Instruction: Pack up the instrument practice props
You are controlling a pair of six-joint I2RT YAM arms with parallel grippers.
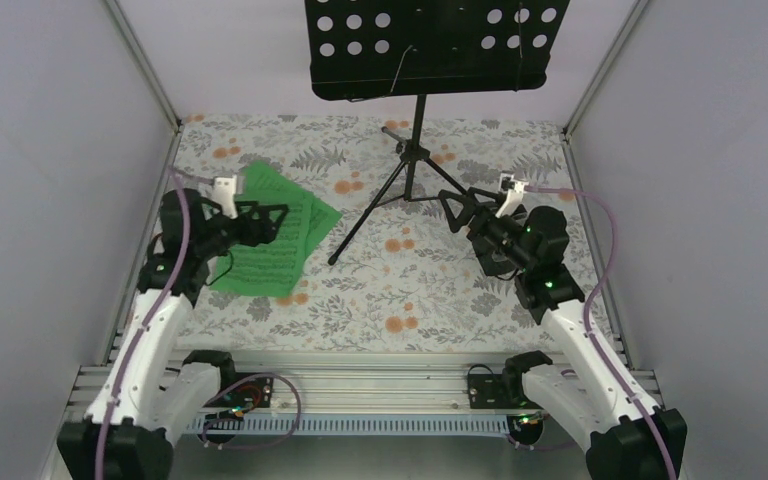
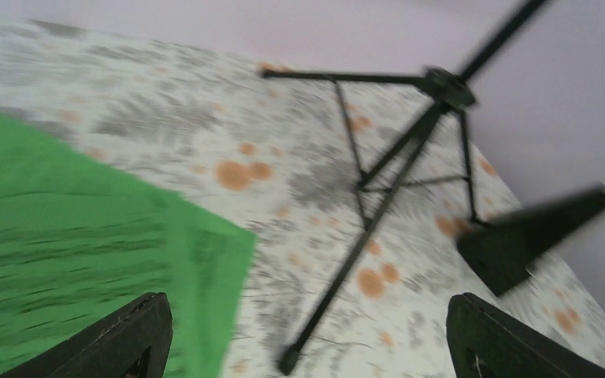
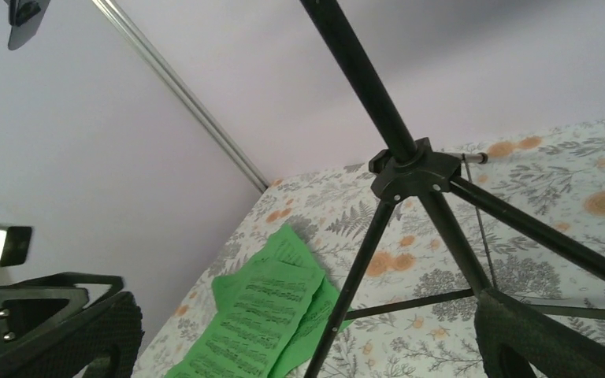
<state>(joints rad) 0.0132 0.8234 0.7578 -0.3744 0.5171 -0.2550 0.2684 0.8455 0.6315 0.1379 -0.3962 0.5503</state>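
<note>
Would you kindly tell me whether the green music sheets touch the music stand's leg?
Apart. The left wrist view shows bare floral cloth between the green music sheets and the music stand's nearest leg.

Plain pale walls are closing in three sides: left wall (image 1: 40,150), back wall (image 1: 230,60), right wall (image 1: 710,150). Metal posts (image 1: 145,62) are rising in both far corners. A cloth (image 1: 420,300) printed with grey ferns and orange flowers is spreading wall to wall, with a ribbed metal rail (image 1: 380,385) running along its near edge. Soft, even light is falling.
</note>
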